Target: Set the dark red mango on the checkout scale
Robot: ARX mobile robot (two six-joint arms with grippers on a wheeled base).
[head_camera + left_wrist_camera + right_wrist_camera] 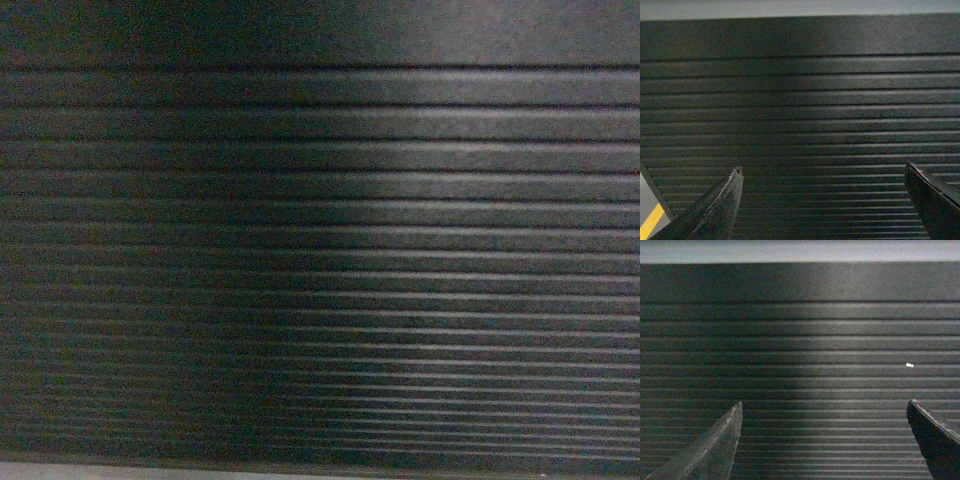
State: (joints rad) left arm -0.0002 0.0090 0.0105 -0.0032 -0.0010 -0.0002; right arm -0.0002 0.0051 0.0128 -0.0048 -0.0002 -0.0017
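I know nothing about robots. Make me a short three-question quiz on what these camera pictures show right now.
1. True or false: the dark red mango shows in one of the three views.
2. What fills the head view? A) a white scale B) the ribbed black front of the checkout C) a beige tray
3. How do the jaws of the left gripper and the right gripper stand?

Key
1. False; no view shows a mango or a scale.
2. B.
3. Both are spread wide with nothing between them, facing the ribbed front. A yellow floor line shows beside the left one.
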